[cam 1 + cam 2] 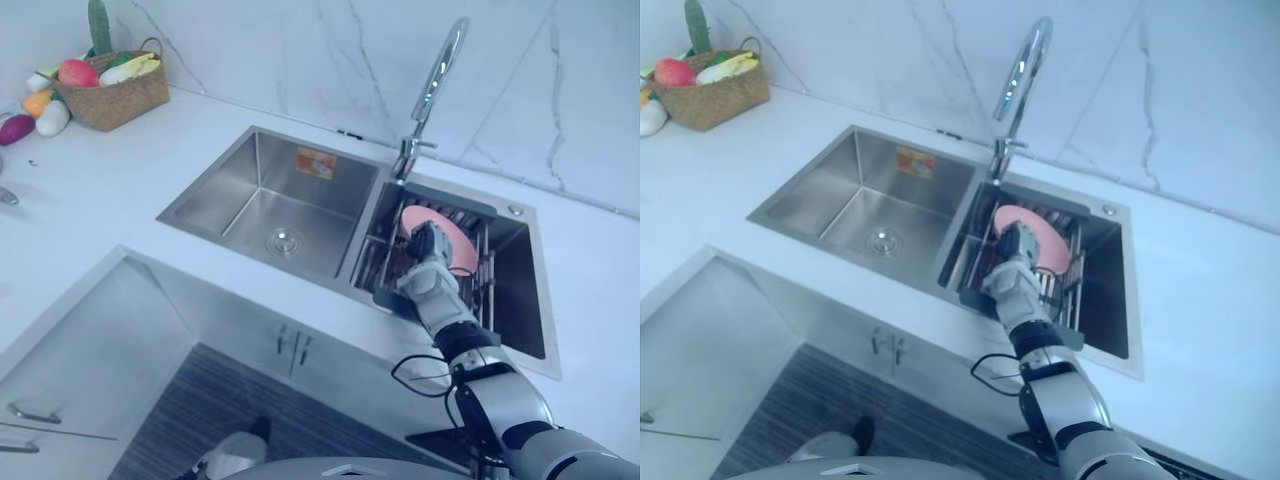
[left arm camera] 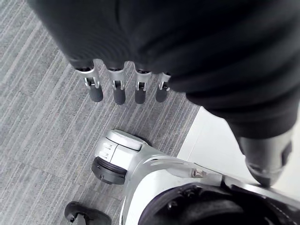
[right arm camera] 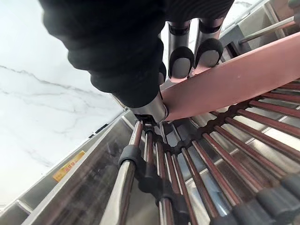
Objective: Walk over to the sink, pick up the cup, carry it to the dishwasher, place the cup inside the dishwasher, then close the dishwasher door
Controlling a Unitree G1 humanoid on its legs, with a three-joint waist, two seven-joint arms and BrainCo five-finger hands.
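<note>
1. Left eye view: a steel double sink (image 1: 250,170) is set in the white counter (image 1: 90,190), and its faucet (image 1: 430,85) rises from the sink's back rim between the two basins.
2. A wire rack (image 1: 484,285) sits in the sink's right basin, and a pink dish (image 1: 458,238), round and flat rather than cup-shaped, stands upright in it.
3. The right robot hand (image 1: 432,285) reaches into that right basin from the sink's front edge and lies against the near face of the pink dish.
4. Right wrist view: dark fingertips (image 3: 180,61) press on one side of the dish's rim (image 3: 234,79) and the thumb sits at its other side, so the robot hand pinches the dish above the rack's bars (image 3: 211,164).
5. The dish's lower edge is down among those bars.
6. Left wrist view: the left robot hand (image 2: 117,91) hangs with relaxed, straight fingers over the grey striped floor (image 2: 37,117), holding nothing.
7. A woven basket (image 1: 115,95) of toy fruit and vegetables stands on the counter, well apart from the sink's left basin.
</note>
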